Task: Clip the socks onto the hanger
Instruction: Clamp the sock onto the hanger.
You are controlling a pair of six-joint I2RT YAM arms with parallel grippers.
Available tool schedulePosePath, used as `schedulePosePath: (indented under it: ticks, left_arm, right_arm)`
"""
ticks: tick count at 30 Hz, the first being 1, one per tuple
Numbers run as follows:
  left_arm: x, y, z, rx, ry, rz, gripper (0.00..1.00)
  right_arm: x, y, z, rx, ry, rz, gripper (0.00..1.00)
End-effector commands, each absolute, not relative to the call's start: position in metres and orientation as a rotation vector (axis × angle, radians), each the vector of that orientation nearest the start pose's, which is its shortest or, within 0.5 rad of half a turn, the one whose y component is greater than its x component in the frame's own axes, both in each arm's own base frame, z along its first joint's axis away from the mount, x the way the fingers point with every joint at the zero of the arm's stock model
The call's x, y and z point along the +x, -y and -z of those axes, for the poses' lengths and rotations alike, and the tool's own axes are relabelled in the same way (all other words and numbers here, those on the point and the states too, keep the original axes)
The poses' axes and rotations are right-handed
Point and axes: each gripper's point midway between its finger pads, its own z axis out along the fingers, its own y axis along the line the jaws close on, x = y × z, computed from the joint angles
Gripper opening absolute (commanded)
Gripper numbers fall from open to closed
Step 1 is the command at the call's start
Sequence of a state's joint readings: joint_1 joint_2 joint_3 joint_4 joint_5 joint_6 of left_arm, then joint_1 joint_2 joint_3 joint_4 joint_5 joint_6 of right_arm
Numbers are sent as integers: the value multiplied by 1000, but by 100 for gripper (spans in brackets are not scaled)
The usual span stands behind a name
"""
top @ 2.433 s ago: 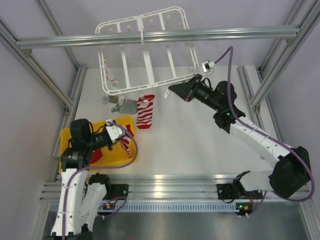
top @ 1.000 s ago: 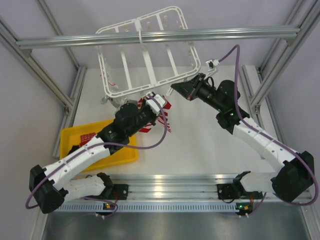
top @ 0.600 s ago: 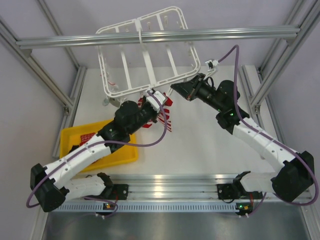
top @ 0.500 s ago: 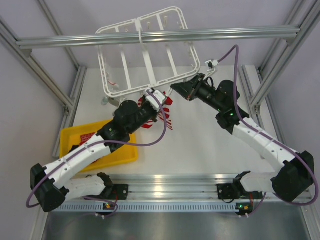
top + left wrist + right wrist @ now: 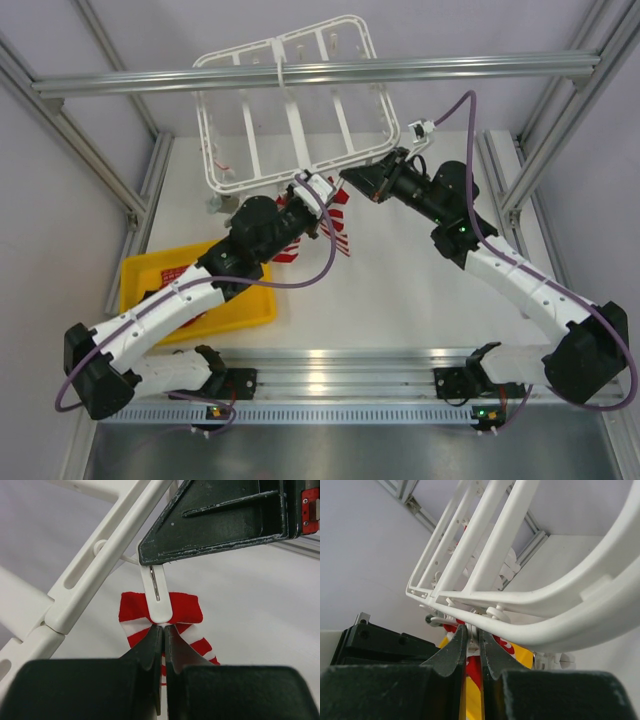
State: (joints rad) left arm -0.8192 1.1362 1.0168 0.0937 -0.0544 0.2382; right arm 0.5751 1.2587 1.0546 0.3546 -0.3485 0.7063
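Note:
The white hanger [image 5: 345, 158] hangs tilted from the aluminium rail. My left gripper [image 5: 322, 208] is shut on a red and white striped sock [image 5: 338, 224] and holds its cuff up at the hanger's near edge. In the left wrist view my left gripper [image 5: 163, 630] pinches the sock [image 5: 186, 608] just under a white clip [image 5: 159, 605]; the sock's top lies behind the clip. My right gripper [image 5: 350, 178] is shut on that clip's upper end. In the right wrist view its fingertips [image 5: 472, 630] squeeze the clip under the hanger rim [image 5: 555, 612].
A yellow tray [image 5: 245, 305] sits at the near left with another red sock [image 5: 180, 272] in it. The aluminium rail [image 5: 450, 68] crosses above the hanger. Frame posts stand at both sides. My left arm stretches from the tray side to the hanger.
My left arm left the tray and carried a striped sock up to the hanger's near edge, then nudged it further up to the clip. My right gripper stayed on the clip.

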Motion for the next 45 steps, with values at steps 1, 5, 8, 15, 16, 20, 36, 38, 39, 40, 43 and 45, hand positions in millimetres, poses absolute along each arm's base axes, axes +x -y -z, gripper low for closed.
schedulePosePath:
  ticks: [1,5,8,15,16,20,36,38,39,40,43,45]
  left_arm:
    - [296,285,-387,694,-1285,416,0]
    - [296,286,-394,688,-1267,419,0]
    - [297,287,-396,691,-1262,417,0]
    - [300,285,-401,686,-1240,391,0]
    - [301,285,-402,682,-1238,384,0]
    - [303,284,-410,669,-1220,376,0]
    - [290,280,-374,737,-1372,417,49]
    - [283,276,-365,746,-1422,435,55]
    - [280,272,-355,759,-1470,437,58]
    - [277,270,-350,777,-1489,456,65]
    - [269,258,-334,771,-1582,474,69]
    - [260,252,-333,761,-1608,531,73]
  right_arm:
    - [304,-308,-389,-253,-1507,-1295,0]
    - [305,-309,-391,-256,-1503,-1304,1]
    - [305,-310,-395,-258,-1492,-1313,15]
    - [304,-315,-409,-277,-1446,-1349,34]
    - [304,-315,-411,-280,-1444,-1351,34]
    - [305,-318,-411,-279,-1449,-1363,39]
    - [297,-310,-413,-300,-1446,-1330,50]
    - [297,-307,-407,-294,-1465,-1306,51]
    - [295,-304,-409,-299,-1457,-1292,52]
    - [296,-300,-407,-288,-1461,-1274,52]
    - [292,-289,-400,-281,-1470,-1228,54]
    - [287,-282,-392,-269,-1489,-1210,56]
